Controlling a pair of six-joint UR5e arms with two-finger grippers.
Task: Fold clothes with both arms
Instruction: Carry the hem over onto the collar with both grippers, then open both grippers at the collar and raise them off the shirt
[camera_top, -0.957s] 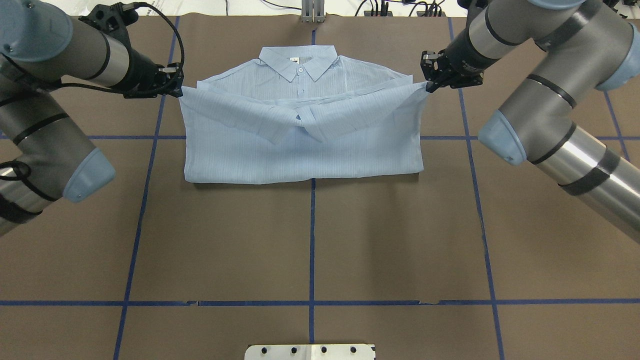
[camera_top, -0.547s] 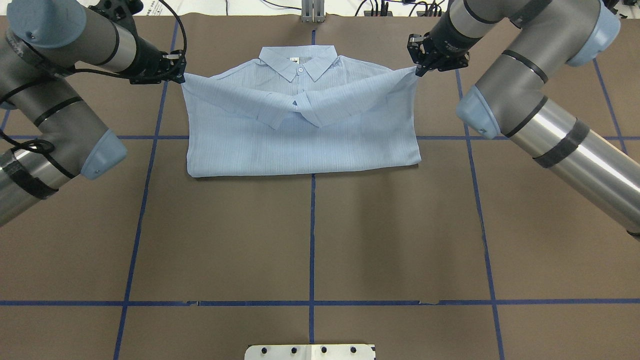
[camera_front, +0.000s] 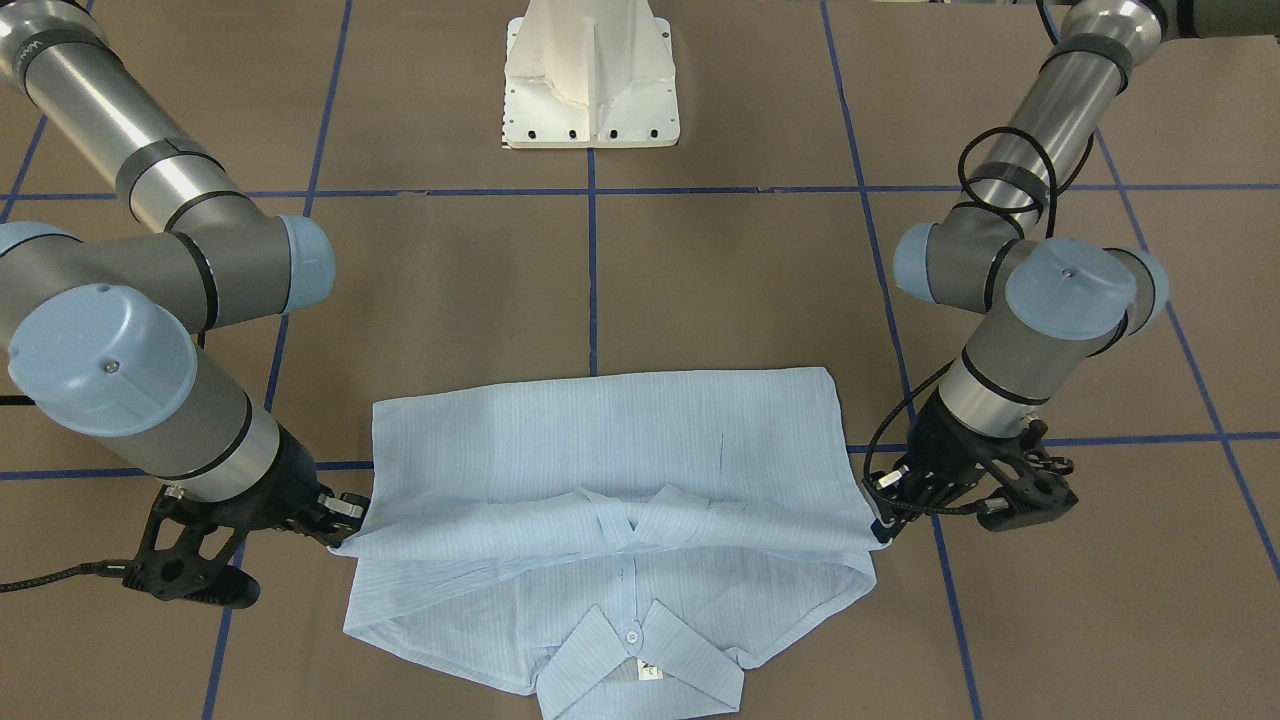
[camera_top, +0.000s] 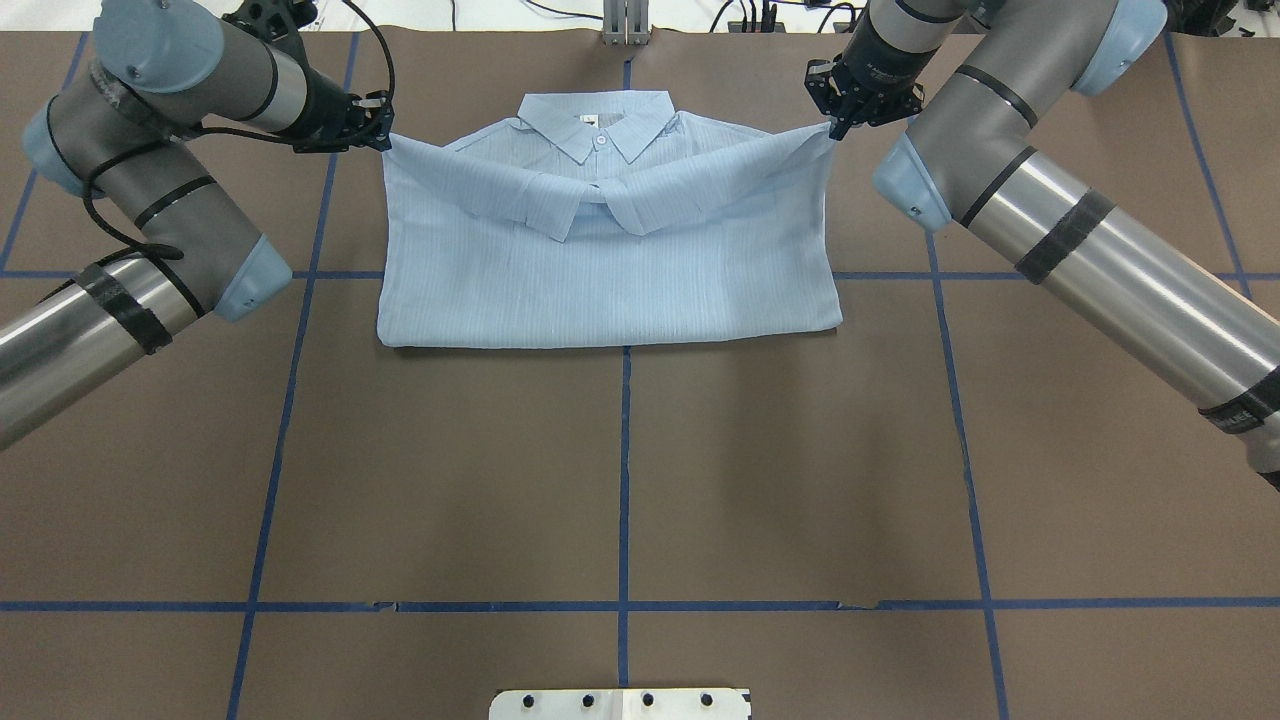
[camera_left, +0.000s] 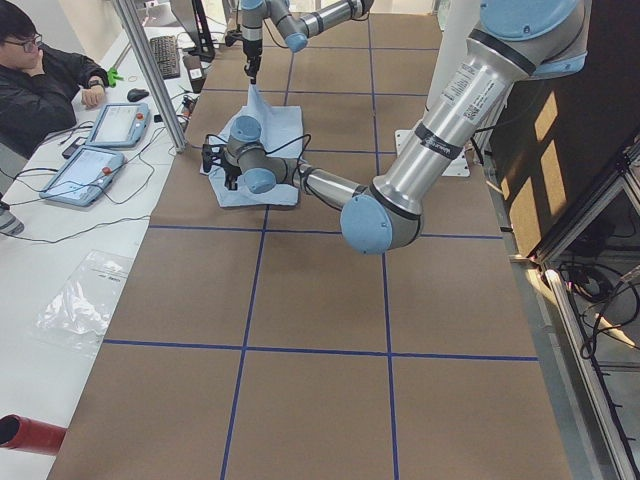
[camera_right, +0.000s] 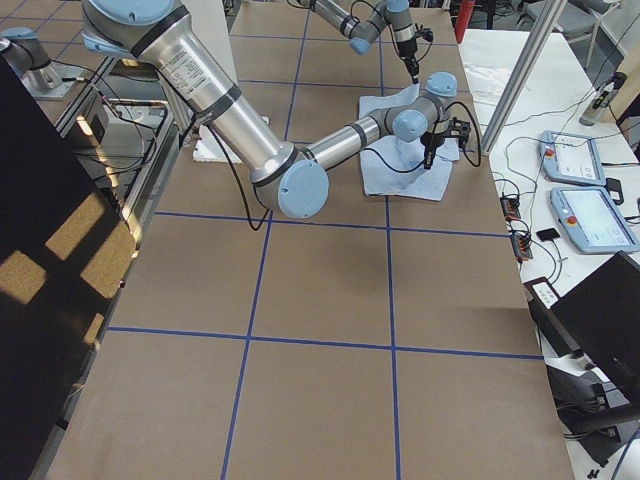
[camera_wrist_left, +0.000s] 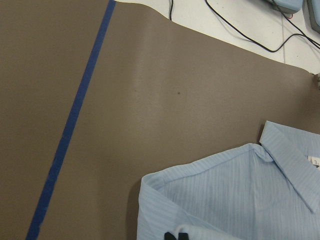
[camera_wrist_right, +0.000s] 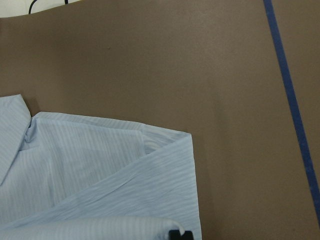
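While both pairs of jaws are closed on cloth, the fold reads as mid-carry.

Left gripper (camera_top: 384, 138): pinched shut on the left corner of the doubled-over layer of the shirt (camera_top: 610, 290). Right gripper (camera_top: 832, 128): pinched shut on the right corner.

The held edge sags in the middle between them. In the front view it is lifted clear of the shoulders, just short of the collar (camera_top: 600, 125). The crossed sleeves (camera_top: 595, 205) ride on top of that layer. The shirt's near fold lies flat on the table (camera_top: 620, 480), on the far half, centred on the middle tape line (camera_top: 624, 450), collar toward the far edge.

Step, by my judgement: bottom-to-top fold, placement pending.

Next move likely calls for:
- lowering both corners together and level;
- laying the edge just beside the collar;
- letting go only once the cloth rests;
- backing the fingers outward without dragging the thin fabric.
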